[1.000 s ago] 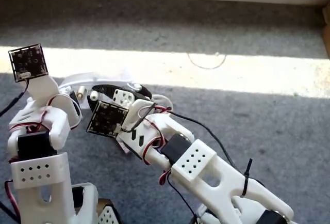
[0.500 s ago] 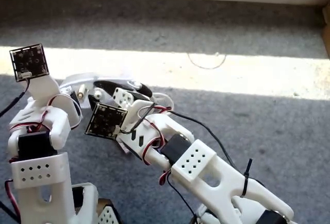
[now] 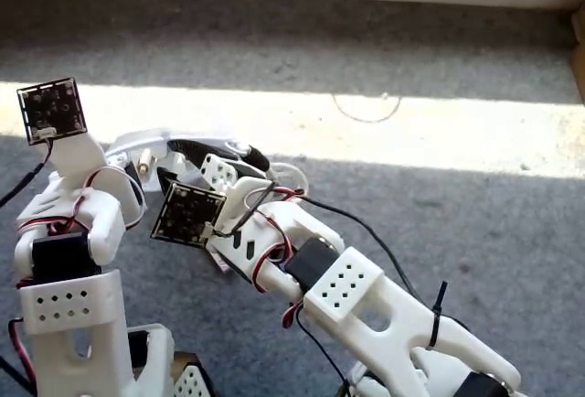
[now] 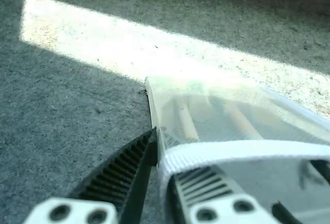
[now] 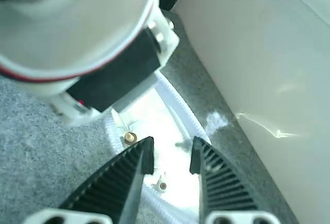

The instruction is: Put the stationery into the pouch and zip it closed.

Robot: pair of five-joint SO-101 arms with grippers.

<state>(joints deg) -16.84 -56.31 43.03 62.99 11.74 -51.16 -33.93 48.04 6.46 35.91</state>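
- Not much has been changed over the last second. The right arm has been nudged a touch at the wrist, and its black jaw over the pouch is now seen a bit more spread from its partner. The left arm has been kept where it was.
- As a guess, the right side has just let go of a stick-like item in the pouch's open mouth. How far the zip is closed can't be made out.
- The left arm's jaws are clamped right down on the white band at the pouch's edge. That way the pouch is held up above the grey fuzzy carpet, right by the sunlit strip.
- The right arm's jaws are parted by a narrow gap and held just above the pouch's white rim, with nothing clearly gripped. A small white bit is seen just past the gap, but whether it's the zip pull can't be told.
- Inside the pouch, a couple of pale sticks can be seen through the mesh, laid side by side, most likely pens or pencils. So the stationery looks to be loaded already, and probably only the zipping is left.
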